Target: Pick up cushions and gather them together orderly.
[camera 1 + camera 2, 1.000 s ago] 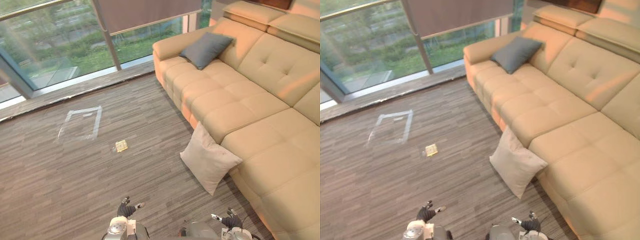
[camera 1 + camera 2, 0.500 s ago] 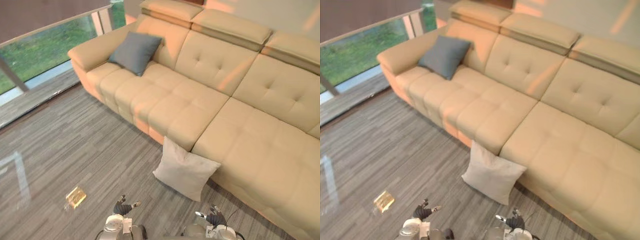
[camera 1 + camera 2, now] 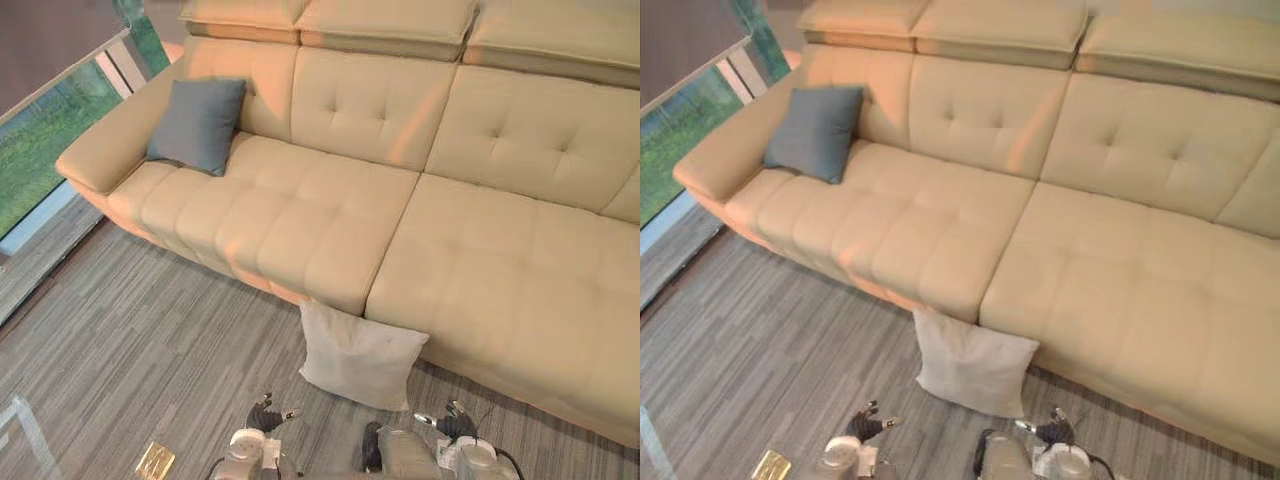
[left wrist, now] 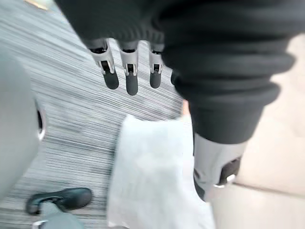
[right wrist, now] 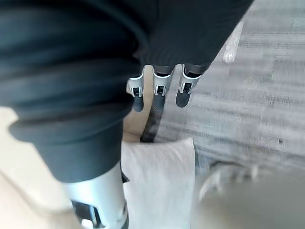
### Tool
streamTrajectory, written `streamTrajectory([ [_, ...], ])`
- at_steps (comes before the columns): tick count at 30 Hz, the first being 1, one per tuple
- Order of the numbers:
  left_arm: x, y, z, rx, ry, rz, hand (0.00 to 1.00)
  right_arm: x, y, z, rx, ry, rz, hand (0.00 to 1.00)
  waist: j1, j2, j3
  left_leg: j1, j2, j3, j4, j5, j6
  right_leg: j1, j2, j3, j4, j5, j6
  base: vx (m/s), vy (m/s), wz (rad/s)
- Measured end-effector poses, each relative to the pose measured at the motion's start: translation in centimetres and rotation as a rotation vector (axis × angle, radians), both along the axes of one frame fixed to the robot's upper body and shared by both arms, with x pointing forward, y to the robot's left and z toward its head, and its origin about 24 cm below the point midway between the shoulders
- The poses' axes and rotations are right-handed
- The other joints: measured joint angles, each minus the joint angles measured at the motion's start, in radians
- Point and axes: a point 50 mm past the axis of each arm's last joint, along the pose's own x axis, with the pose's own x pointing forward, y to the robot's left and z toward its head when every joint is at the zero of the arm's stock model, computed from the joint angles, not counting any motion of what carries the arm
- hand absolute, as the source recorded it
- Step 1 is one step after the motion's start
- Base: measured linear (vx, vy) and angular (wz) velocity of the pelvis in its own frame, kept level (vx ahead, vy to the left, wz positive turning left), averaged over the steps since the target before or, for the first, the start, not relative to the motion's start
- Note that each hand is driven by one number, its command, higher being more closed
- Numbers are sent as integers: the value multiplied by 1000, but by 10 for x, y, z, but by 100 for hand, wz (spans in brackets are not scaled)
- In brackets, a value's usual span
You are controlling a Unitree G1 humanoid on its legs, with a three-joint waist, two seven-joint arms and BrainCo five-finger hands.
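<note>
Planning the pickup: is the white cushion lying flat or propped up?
Propped up: the white cushion stands on the floor, its top edge leaning against the sofa front.

No legible text, label, brand, number or sign. Small brass plate (image 3: 155, 459) on floor (image 3: 120, 340): too small to tell any marking.
</note>
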Motion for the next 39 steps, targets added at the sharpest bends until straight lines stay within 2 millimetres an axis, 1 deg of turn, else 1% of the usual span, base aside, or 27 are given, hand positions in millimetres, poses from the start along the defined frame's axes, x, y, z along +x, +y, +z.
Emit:
streamTrajectory([
  [1,1,0,0,-1,-2,-1,0,0,-1,0,-1,0,-5,0,0,-1,0,-14,-10,-29,-34,-5,7,6,4,11,-13,0,0,131,27,-64],
  [4,3,0,2,-1,-13,0,0,-4,1,-3,10,21,-22,0,2,-6,2,-66,-57,-229,-186,-1,10,10,16,84,-30,11,20,90,89,-61],
  [5,3,0,2,-2,-15,1,0,-5,2,-3,10,24,-23,0,4,-6,2,-70,-59,-247,-202,3,14,10,18,94,-31,13,24,73,158,-76],
  [6,3,0,2,-1,-15,2,0,-8,2,-4,11,30,-26,0,7,2,-2,-75,-55,-262,-249,54,30,10,33,128,-30,13,43,59,144,-70],
  [7,1,0,1,-2,-8,3,0,-10,2,-5,11,34,-28,0,7,11,-6,-78,-38,-259,-263,103,38,10,48,146,-24,9,53,90,241,-98],
  [8,2,5,1,10,-10,10,0,-12,5,-6,19,38,-33,0,13,-7,-12,-60,-44,-215,-254,95,46,9,42,194,-10,8,77,53,216,-76],
  [10,0,12,0,19,-1,30,0,-15,12,-8,38,41,-39,0,13,-36,-18,-42,-57,-173,-272,86,62,5,33,234,-9,4,93,29,215,-69],
  [13,-2,17,0,31,4,37,0,-19,16,-9,50,47,-49,0,15,-55,-27,-28,-75,-125,-277,75,82,-11,20,279,-4,1,111,31,139,-43],
  [16,0,19,2,37,-9,60,0,-15,15,-5,55,9,-78,0,22,-55,-20,-42,-90,-73,-244,51,99,-57,11,323,48,-9,131,26,117,-43],
  [17,6,21,5,36,-34,82,0,-7,14,-1,47,-28,-84,0,21,-48,-3,-91,-83,-70,-177,23,102,-90,12,321,82,-10,134,-19,45,-15],
  [18,9,20,6,32,-45,95,0,-5,13,1,42,-39,-87,0,22,-44,5,-112,-79,-70,-151,12,104,-102,12,319,94,-11,135,-79,23,6],
  [19,21,21,13,26,-93,125,0,7,12,7,29,-84,-92,0,22,-33,37,-181,-64,-73,-50,-16,108,-151,15,308,146,-13,137,-71,11,15],
  [20,25,21,16,26,-110,132,0,10,12,8,26,-95,-92,0,22,-32,48,-208,-58,-73,-19,-22,107,-170,16,303,164,-15,140,-120,-4,27],
  [22,55,31,36,28,-233,183,0,42,11,27,13,-222,-97,0,28,-29,96,-374,-21,-76,148,-77,114,-304,23,265,277,-42,137,-209,-46,34],
  [24,76,41,54,30,-331,237,0,65,9,43,-5,-322,-107,0,44,-44,127,-490,2,-79,255,-118,115,-403,34,260,352,-88,124,-197,-62,9],
  [25,82,45,60,31,-365,268,0,74,7,51,-16,-363,-107,0,49,-44,143,-532,14,-83,299,-130,113,-442,38,253,383,-94,119,-174,-52,-6],
  [26,87,47,64,26,-385,282,0,78,6,55,-22,-384,-106,0,49,-43,150,-552,18,-87,317,-135,114,-459,39,249,396,-96,118,-184,-38,2],
  [28,110,55,87,17,-487,334,0,103,0,77,-49,-486,-110,0,51,-44,176,-695,32,-106,401,-143,119,-589,43,234,466,-102,112,-172,-31,8],
  [29,114,56,91,10,-505,344,0,108,0,82,-44,-506,-115,0,51,-45,179,-719,33,-108,414,-144,120,-612,44,233,478,-103,110,-148,-32,11],
  [31,141,61,119,-14,-615,392,0,137,-2,108,-44,-618,-120,0,51,-43,205,-885,45,-133,500,-144,121,-764,47,216,549,-103,100,-162,-36,11],
  [32,151,63,131,-14,-659,395,0,150,0,121,-35,-672,-115,0,53,-44,210,-948,51,-140,527,-144,121,-824,50,212,572,-102,97,-140,-36,4],
  [33,156,63,136,-13,-677,392,0,156,1,127,-27,-697,-116,0,53,-44,215,-972,53,-144,538,-144,121,-846,50,209,583,-101,96,-136,-54,4],
  [34,176,64,162,-15,-763,373,0,184,4,159,-30,-802,-94,0,53,-44,253,-1053,57,-152,587,-143,120,-926,50,206,632,-102,94,-83,-38,6],
  [35,181,65,170,-17,-787,370,0,190,4,168,-33,-831,-88,0,53,-44,260,-1078,58,-155,599,-143,120,-950,50,204,645,-102,94,-101,-50,5],
  [36,189,65,185,-21,-839,366,0,201,5,185,-39,-887,-80,0,53,-45,268,-1124,60,-158,619,-143,120,-997,50,203,665,-102,94,-80,-39,1],
  [38,209,68,224,-24,-955,353,0,225,7,235,-59,-1040,-58,0,55,-45,306,-1234,64,-164,665,-141,121,-1106,50,200,712,-102,94,-101,-47,2],
  [39,212,68,229,-24,-971,349,0,228,7,242,-62,-1059,-55,0,54,-44,309,-1252,65,-166,672,-141,121,-1123,50,199,720,-102,94,-79,-34,5],
])
